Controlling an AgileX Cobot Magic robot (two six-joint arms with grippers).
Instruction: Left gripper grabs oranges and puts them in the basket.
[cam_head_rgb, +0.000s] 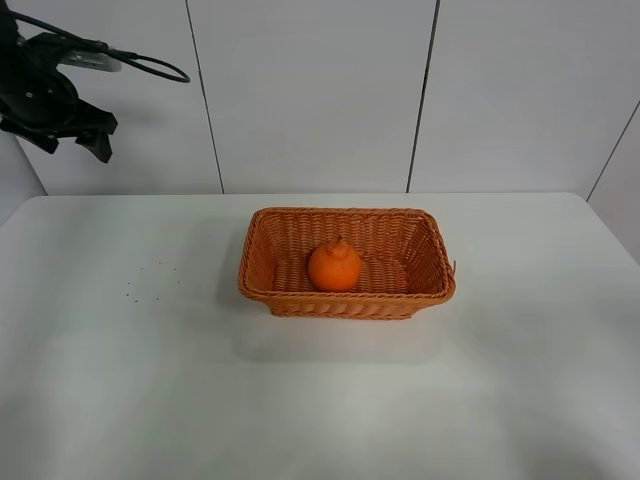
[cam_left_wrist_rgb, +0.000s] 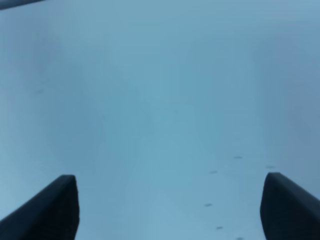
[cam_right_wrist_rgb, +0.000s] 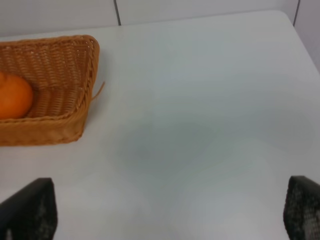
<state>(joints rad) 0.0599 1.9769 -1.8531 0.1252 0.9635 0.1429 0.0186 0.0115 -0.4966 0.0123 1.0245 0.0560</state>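
The orange (cam_head_rgb: 334, 266) sits inside the wicker basket (cam_head_rgb: 264, 248) at the middle of the white table, left of the basket's centre. It also shows in the right wrist view (cam_right_wrist_rgb: 14, 96), in the basket (cam_right_wrist_rgb: 75, 65). My left gripper (cam_head_rgb: 78, 128) is raised at the far left, high above the table and well away from the basket. In the left wrist view its fingers (cam_left_wrist_rgb: 47, 210) stand wide apart and empty over bare table. My right gripper (cam_right_wrist_rgb: 170, 212) is open and empty, to the right of the basket; the exterior view does not show it.
The white table (cam_head_rgb: 120, 380) spreads around the basket. A few small dark specks (cam_head_rgb: 150, 280) lie on it left of the basket. White wall panels (cam_head_rgb: 310, 90) stand behind the table's far edge.
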